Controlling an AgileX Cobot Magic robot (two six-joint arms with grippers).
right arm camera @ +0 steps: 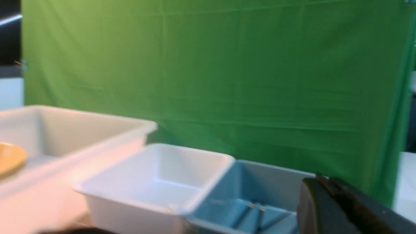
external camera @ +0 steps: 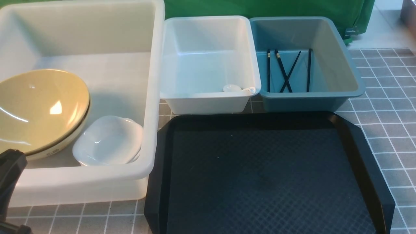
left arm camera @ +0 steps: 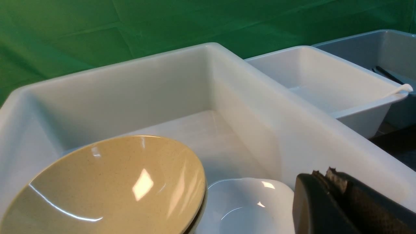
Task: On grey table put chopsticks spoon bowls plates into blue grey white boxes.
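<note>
The big whitish box [external camera: 152, 65] holds stacked yellow bowls [external camera: 35, 110] and white plates [external camera: 109, 141]; both also show in the left wrist view, bowls [left arm camera: 107, 188], plates [left arm camera: 247, 208]. The mid white box [external camera: 209, 97] holds the white spoon [external camera: 239, 88], handle on the rim. The blue box [external camera: 344, 65] holds several black chopsticks [external camera: 287, 70]. My left gripper [left arm camera: 325, 174] is shut and empty, near the big box's front corner [external camera: 11, 162]. My right gripper [right arm camera: 321, 178] is shut and empty, raised near the blue box [right arm camera: 256, 185]; it is out of the front view.
A black textured tray [external camera: 266, 175] lies on the grey tiled table [external camera: 383, 107] in front of the two smaller boxes. A green cloth [external camera: 260, 8] hangs behind the boxes.
</note>
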